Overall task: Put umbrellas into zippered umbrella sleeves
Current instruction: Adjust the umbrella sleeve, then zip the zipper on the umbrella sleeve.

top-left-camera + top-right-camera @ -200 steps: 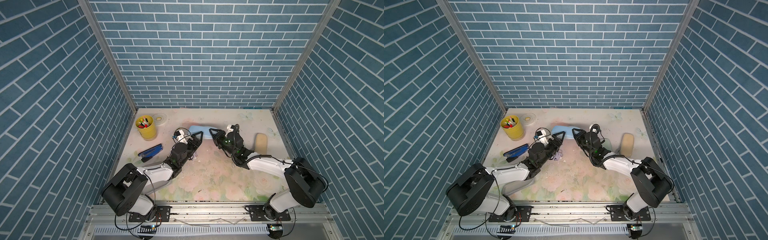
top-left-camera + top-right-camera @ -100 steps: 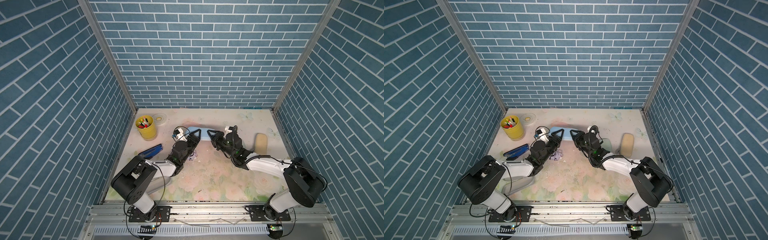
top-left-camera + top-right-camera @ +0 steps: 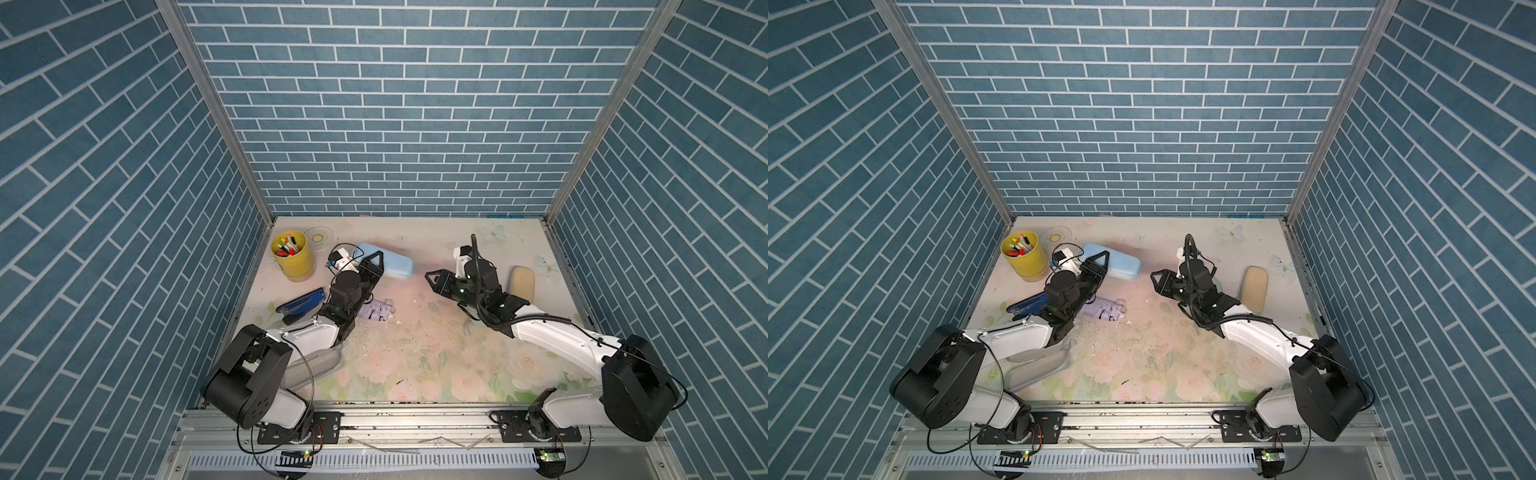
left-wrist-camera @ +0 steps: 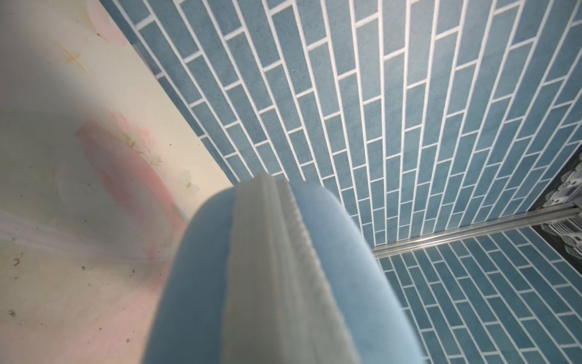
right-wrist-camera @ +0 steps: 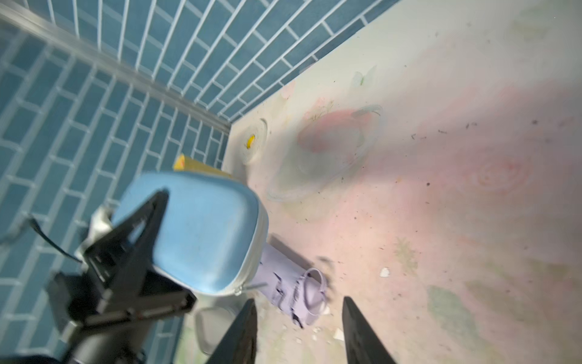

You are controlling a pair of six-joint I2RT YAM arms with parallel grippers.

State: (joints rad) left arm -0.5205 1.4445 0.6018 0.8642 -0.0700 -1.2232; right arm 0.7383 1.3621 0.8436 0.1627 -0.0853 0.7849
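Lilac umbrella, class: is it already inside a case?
No, the lilac umbrella lies bare on the table, outside the blue case.

Both top views: bright, even, diffuse light from overhead. Soft short shadows lie on the table (image 3: 415,345) beneath the left arm (image 3: 307,336) and right arm (image 3: 557,336). Wide-angle stretch: wall corners splay outward toward the frame edges; centre sharp.

Left wrist view: the blue sleeve (image 4: 267,283) sits against the lens, fully out of focus; wall tiles (image 4: 441,126) behind it crisp. Grey smear across one corner, possibly a defocused finger; cannot confirm.

Right wrist view: motion blur throughout, worst on the tiles and the left gripper (image 5: 148,227). Right gripper (image 5: 298,298) fingers (image 5: 239,334) read as flat black silhouettes, surface detail lost.
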